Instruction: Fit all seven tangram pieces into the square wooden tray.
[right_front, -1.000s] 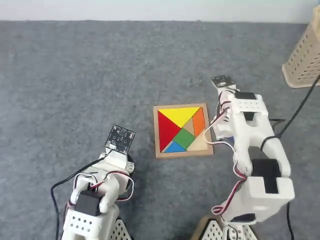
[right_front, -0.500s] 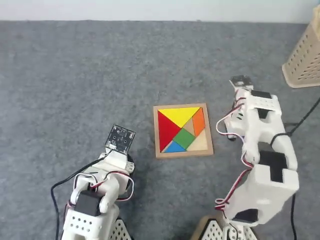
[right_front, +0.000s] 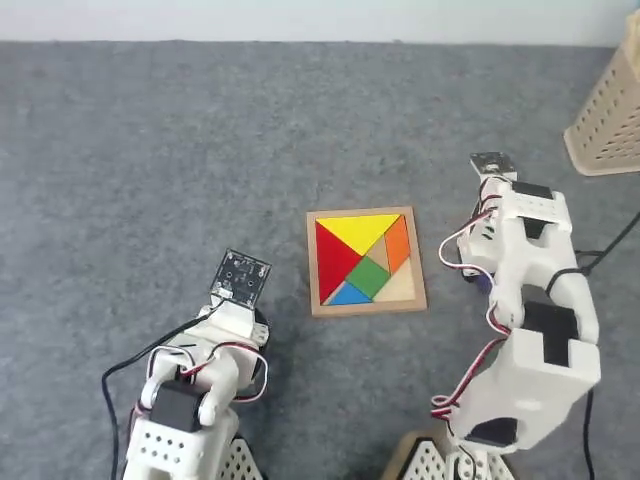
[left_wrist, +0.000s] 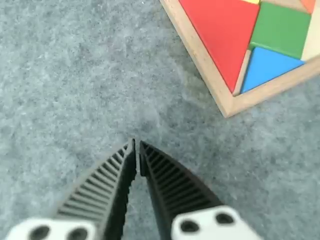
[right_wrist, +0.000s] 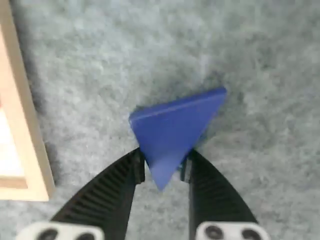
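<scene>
Right gripper (right_wrist: 163, 157) clamped on blue triangle (right_wrist: 175, 120) corner, beside tray (right_wrist: 27, 125) edge. Probably light, stiff, slick; hold wider. Left gripper (left_wrist: 137, 147) closed, empty.

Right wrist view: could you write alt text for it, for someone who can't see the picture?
A dark blue triangle is pinched at one corner between the two black fingers of the right gripper, over grey carpet. The rim of the wooden tray shows off to one side, apart from the triangle.
</scene>
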